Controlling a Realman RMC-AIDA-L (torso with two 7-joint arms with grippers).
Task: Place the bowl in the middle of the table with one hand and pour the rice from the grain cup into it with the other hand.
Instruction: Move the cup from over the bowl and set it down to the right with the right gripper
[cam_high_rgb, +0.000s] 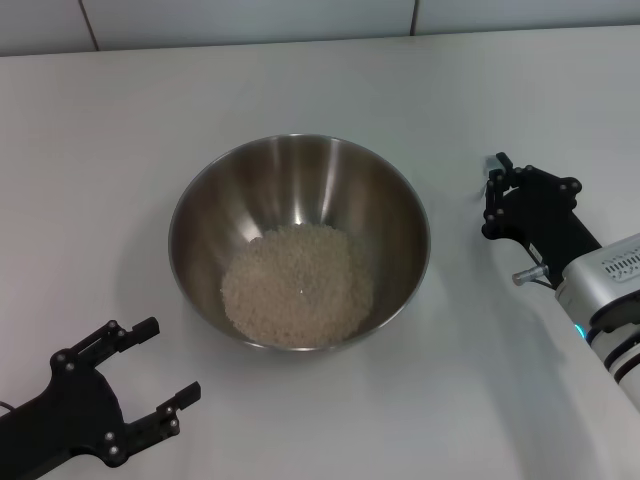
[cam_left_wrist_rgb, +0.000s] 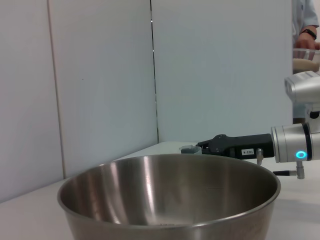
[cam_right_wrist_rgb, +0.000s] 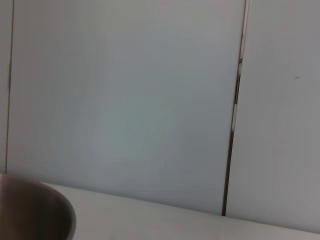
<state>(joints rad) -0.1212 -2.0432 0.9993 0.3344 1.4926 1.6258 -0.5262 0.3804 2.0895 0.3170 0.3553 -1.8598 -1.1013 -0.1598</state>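
The steel bowl stands in the middle of the white table, with a loose heap of rice in its bottom. My right gripper is just right of the bowl, low over the table, closed around the clear grain cup. Only a small edge of the cup shows. In the left wrist view the cup's top peeks over the bowl's far rim at the right gripper's tip. My left gripper is open and empty at the front left, apart from the bowl.
A white wall runs along the table's far edge. The right wrist view shows the bowl's edge and the wall panels. A person's arm shows far behind the right arm.
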